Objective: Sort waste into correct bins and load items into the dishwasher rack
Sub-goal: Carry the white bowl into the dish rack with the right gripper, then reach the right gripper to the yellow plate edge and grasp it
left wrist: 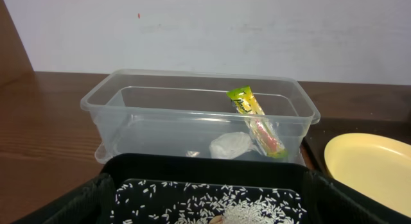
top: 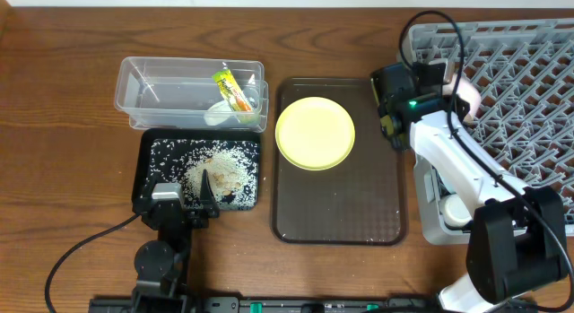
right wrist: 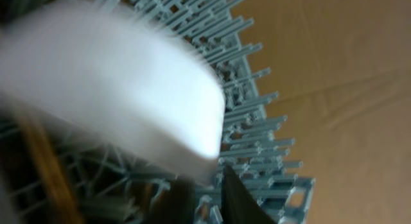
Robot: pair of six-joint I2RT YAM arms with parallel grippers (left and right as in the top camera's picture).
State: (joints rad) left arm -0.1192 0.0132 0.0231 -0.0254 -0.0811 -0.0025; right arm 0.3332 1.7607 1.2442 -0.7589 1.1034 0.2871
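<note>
The clear tub (top: 134, 89) holds the green-and-orange wrapper (top: 230, 89) and the white crumpled scrap (top: 218, 114); both also show in the left wrist view, the wrapper (left wrist: 255, 121) and the scrap (left wrist: 230, 145). Rice (top: 220, 165) lies in the black tray (top: 143, 169). My left gripper (top: 208, 192) hovers open and empty over the tray's near edge (left wrist: 205, 179). The yellow plate (top: 315, 133) lies on the brown tray. My right gripper (top: 453, 80) is over the grey rack (top: 529, 89), opening on a blurred white cup (right wrist: 122, 89). The light blue bowl is out of view.
The dark brown serving tray (top: 336, 205) sits between the bins and the rack. A round white thing (top: 455, 211) lies in the rack's near left corner, half hidden by my right arm. A blurred brown streak (right wrist: 42, 166) crosses the rack.
</note>
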